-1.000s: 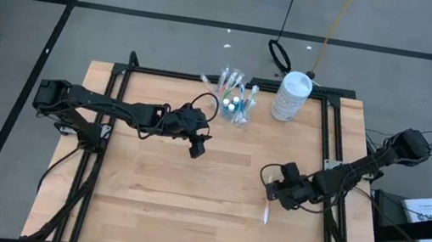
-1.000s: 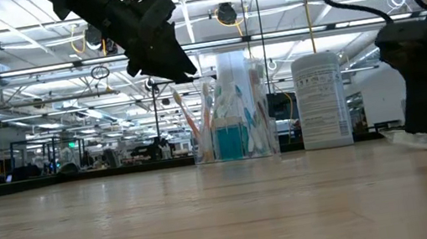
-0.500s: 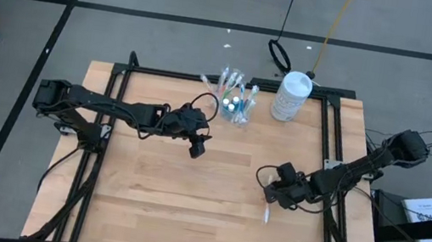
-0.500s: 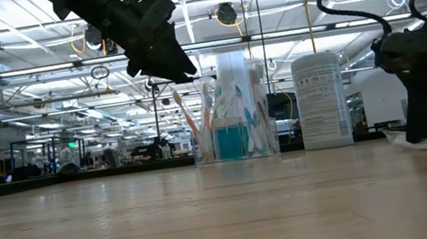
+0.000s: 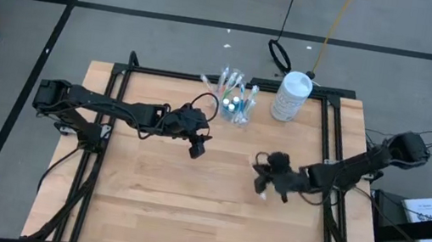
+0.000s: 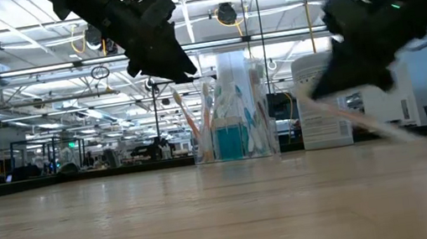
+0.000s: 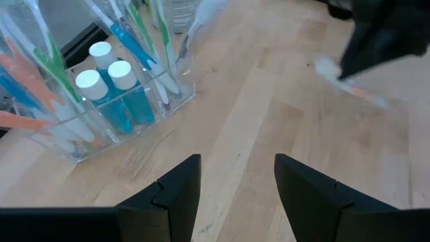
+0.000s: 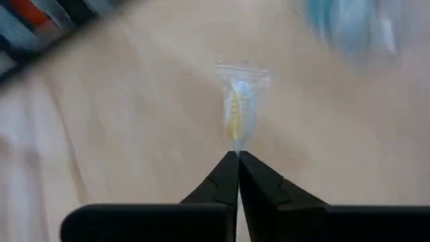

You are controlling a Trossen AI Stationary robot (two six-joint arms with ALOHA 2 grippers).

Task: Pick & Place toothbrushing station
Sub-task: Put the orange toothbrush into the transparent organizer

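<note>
The clear holder (image 5: 236, 103) stands at the table's far edge, holding pastel toothbrushes and blue tubes with white caps (image 7: 107, 74); it also shows in the low view (image 6: 231, 121). My left gripper (image 5: 197, 147) hovers open just near-left of the holder, its fingers (image 7: 181, 185) bare. My right gripper (image 5: 262, 182) is at the table's right middle, shut on a wrapped toothbrush (image 8: 239, 111). That toothbrush shows as a pale slanting stick (image 6: 366, 120) in the low view. My right gripper pinches the wrapped toothbrush just behind its head (image 8: 236, 144), between the two fingertips. The head in its clear wrapper sticks out past the fingertips. The rest of the brush (image 6: 393, 131) slants down from the fingers, and the brush is off the table.
A white round bottle with a lid (image 5: 292, 96) stands right of the holder at the far edge. Black rails (image 5: 328, 146) run along the table's sides. Bare wood lies between the two grippers and toward the near edge.
My right gripper has shut on the toothbrush that lay on the table near the right rail. It has rolled its wrist and moved up and toward the table's left and far side. The toothbrush has come off the wood and now hangs slanted.
</note>
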